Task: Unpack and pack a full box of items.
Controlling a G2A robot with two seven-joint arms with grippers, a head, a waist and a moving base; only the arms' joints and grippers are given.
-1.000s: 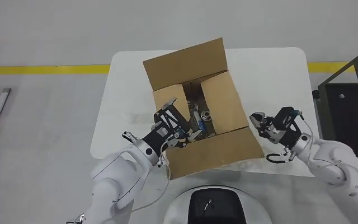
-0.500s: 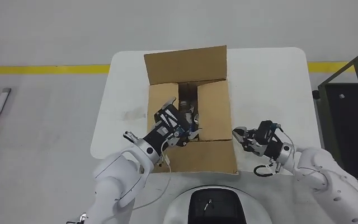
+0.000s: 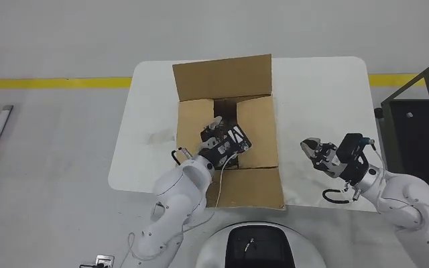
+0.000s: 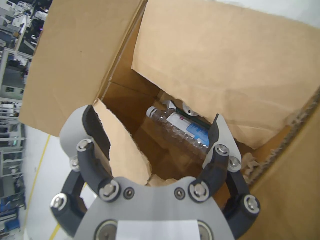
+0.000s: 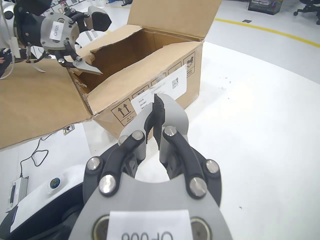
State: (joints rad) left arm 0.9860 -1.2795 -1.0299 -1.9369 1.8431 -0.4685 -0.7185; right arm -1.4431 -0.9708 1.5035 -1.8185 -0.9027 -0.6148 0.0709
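Left gripper (image 4: 152, 116) released, jaws spread over the box (image 3: 224, 77) opening, straddling the torn flap (image 4: 125, 146), probably lining up on the bottle (image 4: 180, 131) lying inside. Box sits mid-bench (image 3: 322, 87). Right gripper (image 5: 155, 106) clenched, empty, beside the box, likely keeping clear.

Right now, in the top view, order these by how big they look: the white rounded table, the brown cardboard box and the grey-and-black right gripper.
1. white rounded table
2. brown cardboard box
3. grey-and-black right gripper
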